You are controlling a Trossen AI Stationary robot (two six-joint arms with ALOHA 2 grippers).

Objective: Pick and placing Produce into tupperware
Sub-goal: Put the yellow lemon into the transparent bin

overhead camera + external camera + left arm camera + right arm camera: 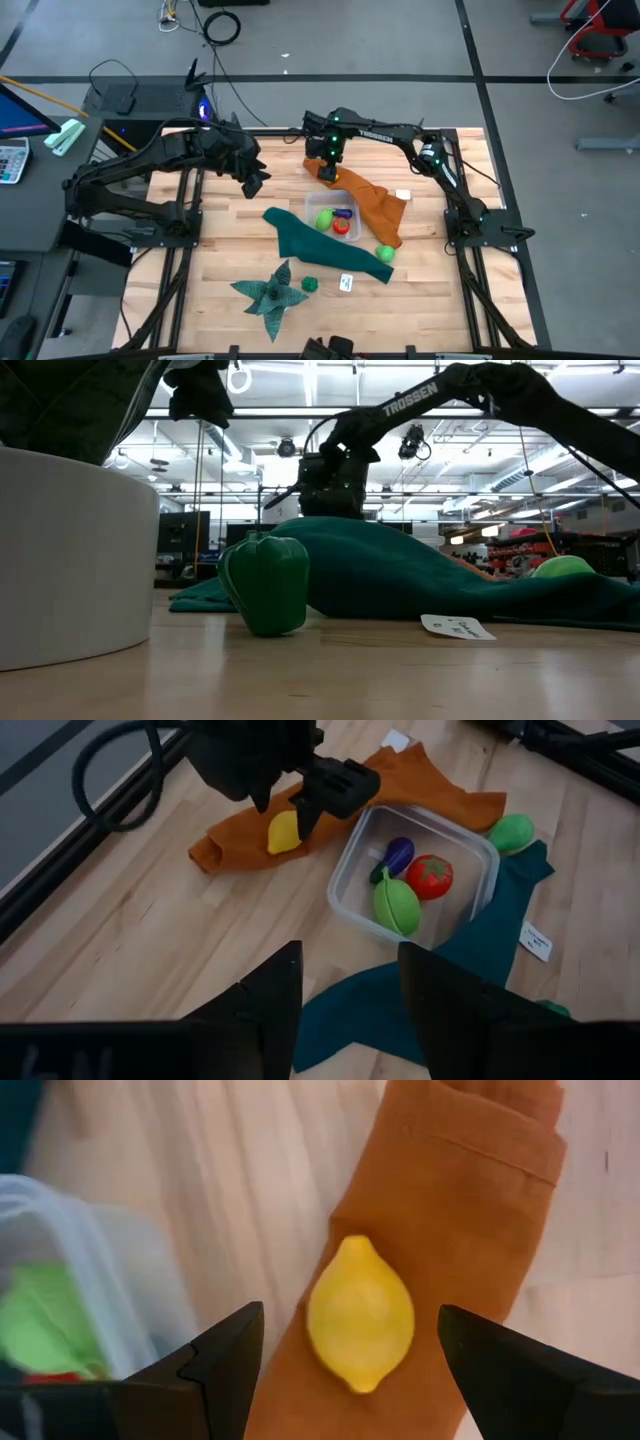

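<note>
We have the right gripper point(350, 1370) over the far end of the orange cloth point(460, 1190), jaws wide and empty, straddling the yellow lemon point(360, 1315) lying on the cloth just beside the tupperware point(350, 870). In the tupperware: light green fruit point(397, 906), red tomato point(431, 876), purple eggplant point(399, 852). Left gripper point(350, 990) waits raised at far left, fingers partly apart, empty. We see the green pepper point(266, 585) near the table's front edge.
</note>
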